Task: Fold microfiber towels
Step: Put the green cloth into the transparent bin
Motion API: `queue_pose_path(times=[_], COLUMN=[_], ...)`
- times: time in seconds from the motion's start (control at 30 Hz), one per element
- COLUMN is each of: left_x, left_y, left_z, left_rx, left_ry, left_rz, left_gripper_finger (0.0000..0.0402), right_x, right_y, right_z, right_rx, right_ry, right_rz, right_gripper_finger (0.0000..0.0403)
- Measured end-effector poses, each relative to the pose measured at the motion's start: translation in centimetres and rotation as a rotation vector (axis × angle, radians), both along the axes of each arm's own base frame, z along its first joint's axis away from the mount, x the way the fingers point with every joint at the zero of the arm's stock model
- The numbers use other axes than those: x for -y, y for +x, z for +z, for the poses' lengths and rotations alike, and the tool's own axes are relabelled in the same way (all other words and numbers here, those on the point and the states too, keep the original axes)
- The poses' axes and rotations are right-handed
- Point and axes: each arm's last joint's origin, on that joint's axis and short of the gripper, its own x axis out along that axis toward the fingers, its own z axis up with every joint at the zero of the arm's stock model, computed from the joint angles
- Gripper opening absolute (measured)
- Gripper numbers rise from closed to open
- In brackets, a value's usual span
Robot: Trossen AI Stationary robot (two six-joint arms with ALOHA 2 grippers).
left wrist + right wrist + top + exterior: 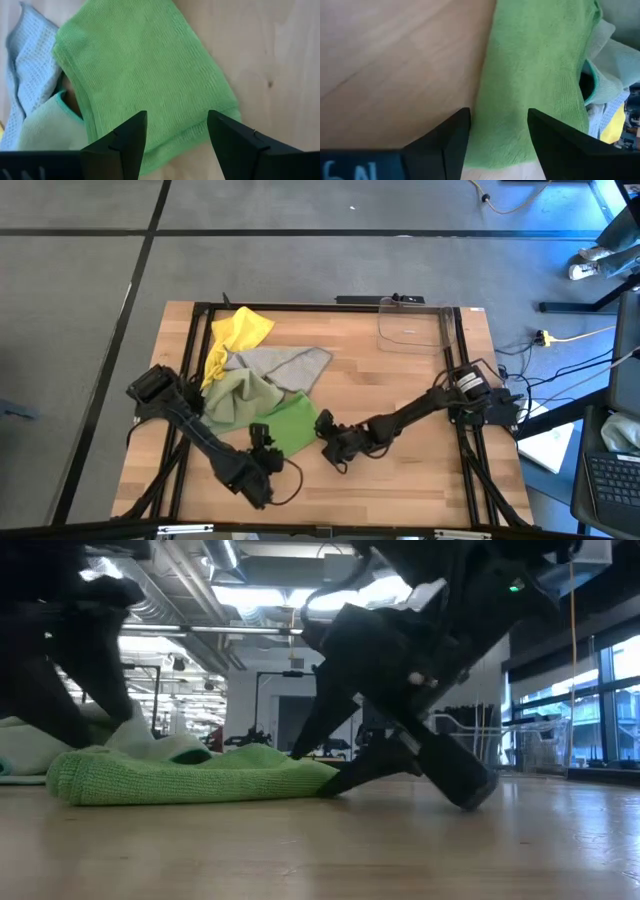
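On the left half of the wooden worktop [400,470], the four microfiber towels are lying in a loose heap. The bright yellow towel [238,332] is lying crumpled at the far left of the heap, trailing a narrow strip down its left side. Just beside it, the grey-beige towel [285,365] is spreading out flat with a pointed corner. The pale olive-green towel [238,395] is bunching in soft folds in front of these, partly overlapping them. The bright green towel [290,425], finely knit in texture, is lying folded into a thick flat pad at the heap's near edge, resting on the bare wood.

The left gripper [262,438] is hovering over the green pad's near-left edge with its fingers standing apart, holding nothing. The right gripper [326,426] is sitting at the pad's right edge, its fingers also spread and empty.

At the far right corner, a clear plastic bin [412,328] is standing, rectangular with rounded corners.
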Motion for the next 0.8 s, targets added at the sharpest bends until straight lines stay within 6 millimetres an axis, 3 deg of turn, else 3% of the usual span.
queue_pose_path(times=[0.27,0.53,0.67,0.8], left_x=[0.9,1.4,1.6,1.6], left_y=[-0.9,-1.2,0.0,2.2], left_z=[0.1,0.1,0.3,0.8], left_rx=[0.044,0.08,0.189,0.283], left_ry=[-0.004,-0.009,-0.016,-0.021], left_rz=[0.019,0.02,0.004,-0.082], left_gripper_finger=[0.0202,0.0202,0.0202,0.0202], right_x=[1.7,1.8,1.8,1.8], right_y=[1.1,1.1,1.0,1.0], right_z=[-0.2,-0.5,-0.5,-0.5], right_rx=[-0.014,-0.036,-0.037,-0.032], right_ry=[0.031,0.066,0.066,0.085], right_rz=[0.011,0.025,0.025,0.003], right_gripper_finger=[0.0193,0.008,0.0016,0.0019])
